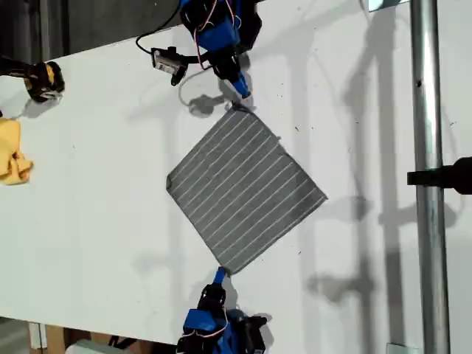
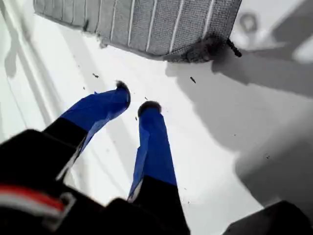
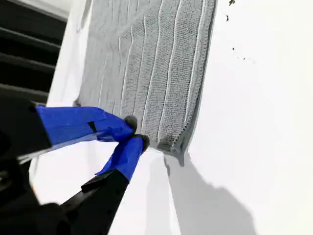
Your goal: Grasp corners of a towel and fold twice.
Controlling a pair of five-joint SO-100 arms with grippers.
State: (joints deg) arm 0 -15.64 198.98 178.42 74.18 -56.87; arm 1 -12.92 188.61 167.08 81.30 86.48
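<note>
The grey white-striped towel (image 1: 243,188) lies flat as a diamond on the white table (image 1: 88,221). My first gripper (image 1: 242,90) hangs at the exterior view's top, just short of the towel's top corner (image 1: 237,109). In the first wrist view its blue fingertips (image 2: 134,98) stand slightly open with nothing between them, and the corner (image 2: 205,49) of the towel (image 2: 146,19) lies ahead. My second gripper (image 1: 219,276) is at the bottom corner (image 1: 228,271). Its tips (image 3: 136,132) meet, shut, against the towel (image 3: 146,63) edge beside the bunched corner (image 3: 171,144); no cloth shows between them.
A small yellow cloth (image 1: 11,158) lies at the exterior view's left edge, with a black and yellow object (image 1: 40,77) above it. A vertical metal pole (image 1: 428,184) runs down the exterior view's right side. A small cabled module (image 1: 166,60) sits near the first arm.
</note>
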